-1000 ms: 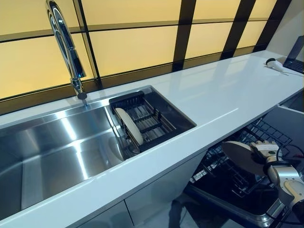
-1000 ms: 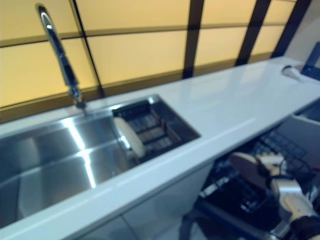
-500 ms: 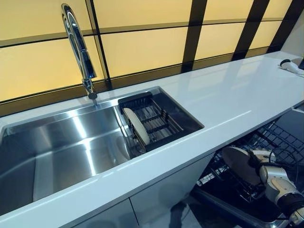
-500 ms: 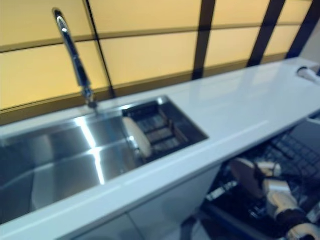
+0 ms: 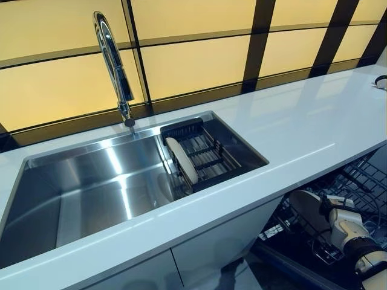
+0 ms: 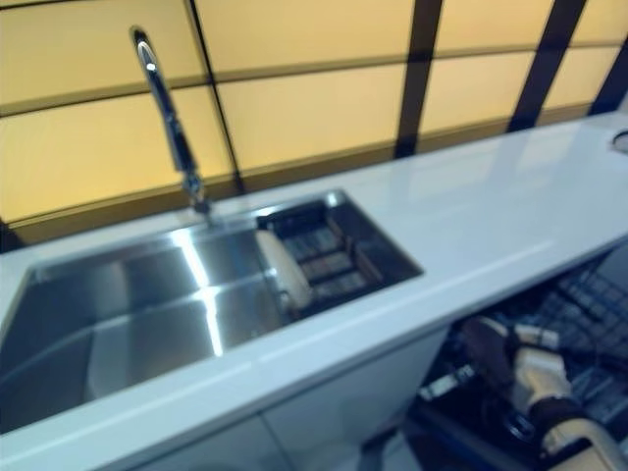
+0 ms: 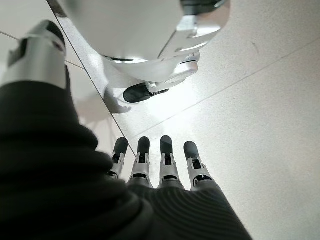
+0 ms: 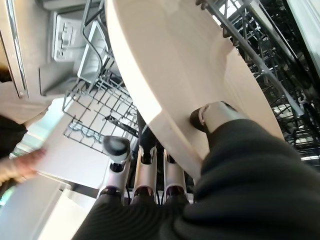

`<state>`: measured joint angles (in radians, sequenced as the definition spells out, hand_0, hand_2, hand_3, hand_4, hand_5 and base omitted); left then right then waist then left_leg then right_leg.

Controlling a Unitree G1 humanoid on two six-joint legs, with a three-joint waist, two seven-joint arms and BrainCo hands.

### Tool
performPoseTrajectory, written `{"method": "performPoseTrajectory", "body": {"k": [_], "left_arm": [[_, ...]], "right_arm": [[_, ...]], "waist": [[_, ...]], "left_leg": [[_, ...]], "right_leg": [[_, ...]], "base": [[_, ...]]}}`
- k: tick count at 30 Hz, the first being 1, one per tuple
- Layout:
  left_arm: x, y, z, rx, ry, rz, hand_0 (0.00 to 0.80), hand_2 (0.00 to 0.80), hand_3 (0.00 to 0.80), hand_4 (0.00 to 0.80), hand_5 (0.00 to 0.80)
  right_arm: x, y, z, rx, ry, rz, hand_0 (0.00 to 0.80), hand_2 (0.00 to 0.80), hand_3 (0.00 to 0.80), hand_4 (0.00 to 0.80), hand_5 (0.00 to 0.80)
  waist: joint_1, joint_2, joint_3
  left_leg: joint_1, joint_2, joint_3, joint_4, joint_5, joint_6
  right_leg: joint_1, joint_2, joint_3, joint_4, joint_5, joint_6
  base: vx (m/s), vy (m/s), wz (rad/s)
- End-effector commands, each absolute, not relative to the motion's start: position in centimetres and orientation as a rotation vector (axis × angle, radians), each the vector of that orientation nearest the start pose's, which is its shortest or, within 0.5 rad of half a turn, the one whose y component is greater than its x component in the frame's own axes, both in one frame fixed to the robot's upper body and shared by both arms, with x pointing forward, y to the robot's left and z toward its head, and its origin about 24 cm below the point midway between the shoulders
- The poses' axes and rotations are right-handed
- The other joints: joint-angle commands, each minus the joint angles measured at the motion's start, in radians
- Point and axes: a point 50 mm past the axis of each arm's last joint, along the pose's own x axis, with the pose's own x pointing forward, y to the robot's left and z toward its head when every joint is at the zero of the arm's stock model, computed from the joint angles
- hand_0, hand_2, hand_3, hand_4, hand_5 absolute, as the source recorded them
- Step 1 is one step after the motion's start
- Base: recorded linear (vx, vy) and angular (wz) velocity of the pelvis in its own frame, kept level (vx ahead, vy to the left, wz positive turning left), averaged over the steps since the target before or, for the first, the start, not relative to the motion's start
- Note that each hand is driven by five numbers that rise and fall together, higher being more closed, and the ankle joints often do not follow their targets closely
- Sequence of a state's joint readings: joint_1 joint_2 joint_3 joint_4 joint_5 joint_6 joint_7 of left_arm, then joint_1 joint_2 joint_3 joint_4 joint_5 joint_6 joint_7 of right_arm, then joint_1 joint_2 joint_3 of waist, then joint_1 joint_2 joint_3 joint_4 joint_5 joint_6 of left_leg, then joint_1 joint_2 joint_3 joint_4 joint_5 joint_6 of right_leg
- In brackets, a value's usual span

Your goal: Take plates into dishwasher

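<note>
My right hand (image 5: 346, 231) is shut on a cream plate (image 5: 306, 209), down in the open dishwasher's wire rack (image 5: 363, 181) below the counter edge. In the right wrist view the thumb (image 8: 216, 118) presses on the plate (image 8: 185, 85) and the fingers (image 8: 145, 176) curl beneath it, among the rack's dark wires (image 8: 95, 120). A second cream plate (image 5: 181, 160) stands on edge in the black drying rack (image 5: 211, 154) at the sink's right end. My left hand (image 7: 165, 167) hangs over the floor, fingers straight, holding nothing.
A steel sink (image 5: 91, 187) with a tall chrome faucet (image 5: 113, 63) lies in the white counter (image 5: 290, 127). A small white object (image 5: 381, 81) sits at the counter's far right. Yellow window panels run behind.
The whole view has shifted toward the sink. My right hand with the plate sits a little lower and nearer the counter edge in the dishwasher rack.
</note>
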<state>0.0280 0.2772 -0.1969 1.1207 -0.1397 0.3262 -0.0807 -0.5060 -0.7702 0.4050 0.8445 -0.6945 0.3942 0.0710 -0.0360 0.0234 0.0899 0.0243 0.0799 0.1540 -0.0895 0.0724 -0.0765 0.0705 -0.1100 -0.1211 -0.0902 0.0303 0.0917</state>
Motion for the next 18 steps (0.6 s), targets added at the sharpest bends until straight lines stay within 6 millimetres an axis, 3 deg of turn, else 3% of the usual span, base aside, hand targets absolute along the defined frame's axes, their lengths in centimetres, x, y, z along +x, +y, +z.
{"method": "performPoseTrajectory", "body": {"k": [1,9,10,11,18], "left_arm": [[8.0,24.2,-16.1,0.257,1.497,-0.009,0.0,0.0,0.0,0.0,0.0],[8.0,24.1,-16.2,0.258,1.498,-0.005,0.0,0.0,0.0,0.0,0.0],[7.9,24.1,-16.2,0.259,1.498,-0.004,0.0,0.0,0.0,0.0,0.0],[7.9,24.1,-16.2,0.258,1.499,-0.004,0.0,0.0,0.0,0.0,0.0],[7.8,24.3,-16.2,0.264,1.506,0.005,0.0,0.0,0.0,0.0,0.0]], "right_arm": [[32.0,-35.2,7.5,-1.565,0.781,-0.22,0.8,0.8,0.8,0.8,0.8],[32.0,-35.1,6.8,-1.551,0.818,-0.203,0.8,0.8,0.8,0.8,0.8],[32.0,-35.1,6.8,-1.558,0.815,-0.209,0.703,0.703,0.703,0.703,0.703],[32.0,-35.1,6.9,-1.566,0.808,-0.216,0.0,0.0,0.0,0.0,0.0],[31.9,-35.9,7.9,-1.548,0.802,-0.271,0.0,0.0,0.0,0.0,0.0]], "waist": [[0.043,-0.017,0.004],[0.049,-0.015,0.001],[0.051,-0.015,0.0],[0.051,-0.015,-0.001],[0.046,-0.026,-0.003]], "left_leg": [[0.068,-0.016,-0.02,0.005,-0.083,0.011],[0.07,-0.015,-0.027,0.003,-0.082,0.01],[0.07,-0.016,-0.028,0.003,-0.082,0.01],[0.07,-0.016,-0.028,0.003,-0.082,0.01],[0.077,-0.01,-0.026,0.002,-0.083,0.008]], "right_leg": [[-0.043,-0.037,0.01,0.003,0.052,0.046],[-0.041,-0.039,0.011,0.003,0.051,0.045],[-0.04,-0.039,0.011,0.003,0.051,0.044],[-0.04,-0.039,0.011,0.003,0.05,0.044],[-0.035,-0.036,0.013,0.003,0.05,0.044]], "base": [[0.0,0.0,0.0],[0.001,0.0,0.0],[0.0,0.0,0.0],[0.0,0.0,0.0],[0.0,0.0,0.0]]}}
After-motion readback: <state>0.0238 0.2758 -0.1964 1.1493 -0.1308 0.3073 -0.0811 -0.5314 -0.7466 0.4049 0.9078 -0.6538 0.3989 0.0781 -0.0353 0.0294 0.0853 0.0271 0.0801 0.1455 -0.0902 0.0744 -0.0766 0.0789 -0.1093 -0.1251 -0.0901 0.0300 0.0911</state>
